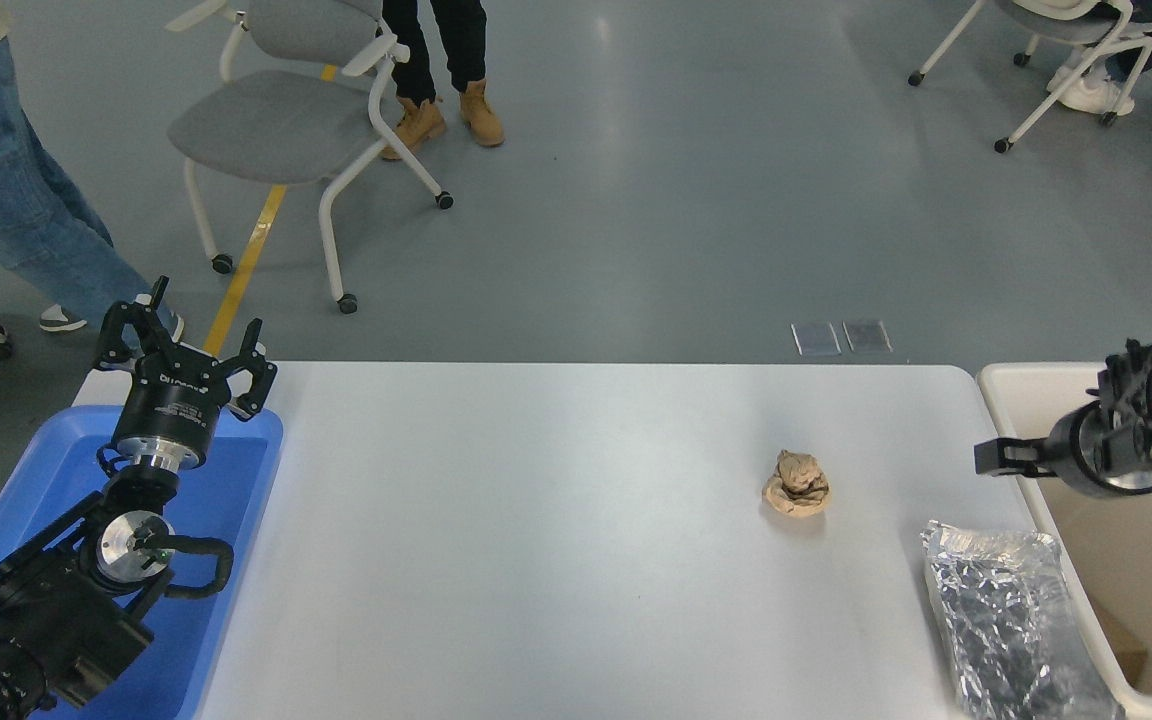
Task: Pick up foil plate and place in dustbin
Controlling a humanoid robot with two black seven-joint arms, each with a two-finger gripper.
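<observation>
Head view — foil plate (pixel 1011 620) lies below right hand (pixel 996 458), grip state unclear.

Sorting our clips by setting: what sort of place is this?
Probably a lab or open workshop floor: a white table on a grey floor with a yellow line, and wheeled office chairs beyond.

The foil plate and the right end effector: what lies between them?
In the head view, only bare white table lies between the right end effector and the foil plate. The paper wad sits aside, leftward.
</observation>
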